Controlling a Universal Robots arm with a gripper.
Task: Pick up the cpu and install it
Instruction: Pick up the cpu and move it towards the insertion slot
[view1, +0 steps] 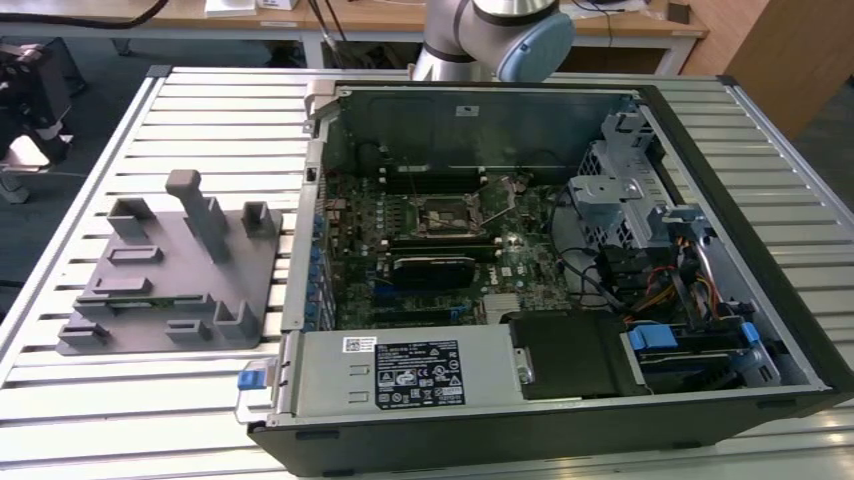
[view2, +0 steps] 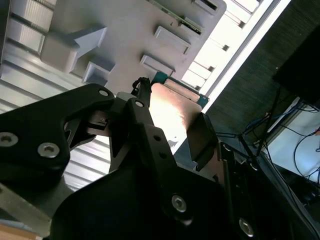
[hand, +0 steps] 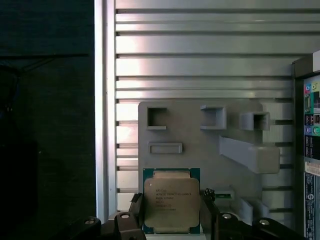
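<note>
The cpu (hand: 171, 200) is a flat square chip with a silvery top and a green rim. My gripper (hand: 171, 214) is shut on it, one black finger (hand: 136, 212) against each of two opposite sides. In the second wrist view the cpu (view2: 172, 112) shines between the same fingers of the gripper (view2: 172, 126). It hangs above the grey fixture (hand: 200, 137) and well clear of it. In the exterior view the motherboard socket (view1: 447, 215) lies in the middle of the open computer case, with its metal frame lifted.
The grey fixture (view1: 167, 270) with its pockets and posts lies on the slatted metal table (view1: 134, 400), on the exterior view's left of the case (view1: 534, 260). The case's port panel (hand: 310, 130) and the table edge (hand: 102, 125), with dark floor beyond, show in the first wrist view.
</note>
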